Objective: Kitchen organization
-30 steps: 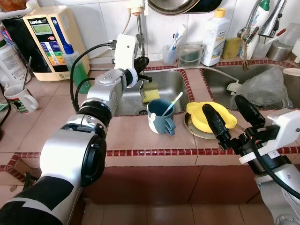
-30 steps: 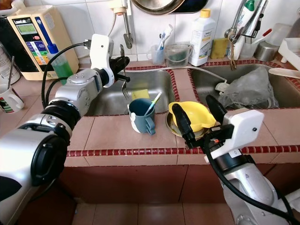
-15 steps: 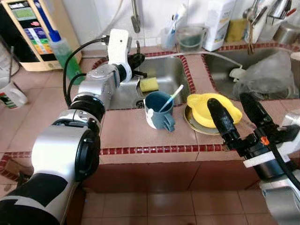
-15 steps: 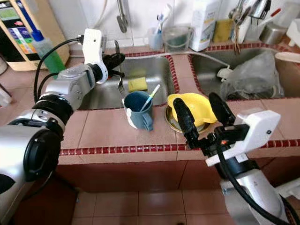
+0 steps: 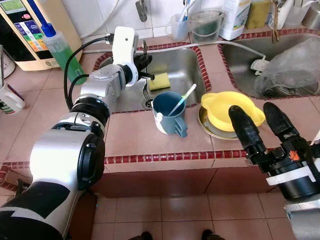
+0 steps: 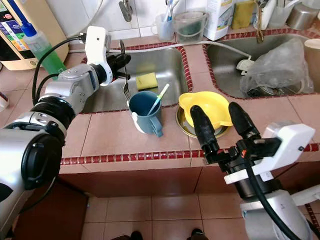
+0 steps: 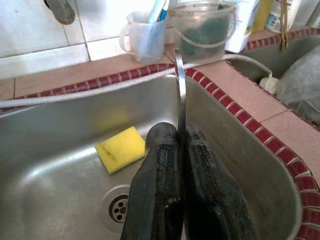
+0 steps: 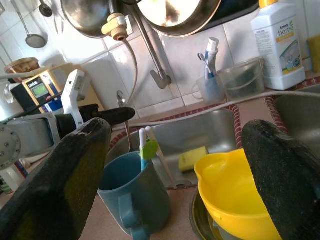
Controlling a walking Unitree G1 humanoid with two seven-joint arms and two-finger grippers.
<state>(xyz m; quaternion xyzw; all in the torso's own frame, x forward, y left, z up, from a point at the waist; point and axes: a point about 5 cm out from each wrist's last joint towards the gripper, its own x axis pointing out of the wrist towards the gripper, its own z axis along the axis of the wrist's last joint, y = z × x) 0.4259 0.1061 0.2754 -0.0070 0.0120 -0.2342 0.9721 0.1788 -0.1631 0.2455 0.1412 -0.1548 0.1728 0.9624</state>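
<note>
Terracotta tiles edged in dark red cover a kitchen counter [image 5: 135,140] with two steel sinks set in white-tiled walls. Over the left sink [image 5: 180,70], the left gripper [image 5: 145,67] pinches a metal fork [image 6: 126,87], tines down, with a yellow sponge [image 5: 159,81] at 3 o'clock of it. The right gripper [image 5: 262,125] hovers, fingers spread, over a yellow bowl [image 5: 222,107] on a plate. A blue mug [image 5: 167,112] holding a toothbrush stands at the bowl's 9 o'clock.

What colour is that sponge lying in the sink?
Yellow. The sponge shows best in the left wrist view, lying near the drain.
</note>
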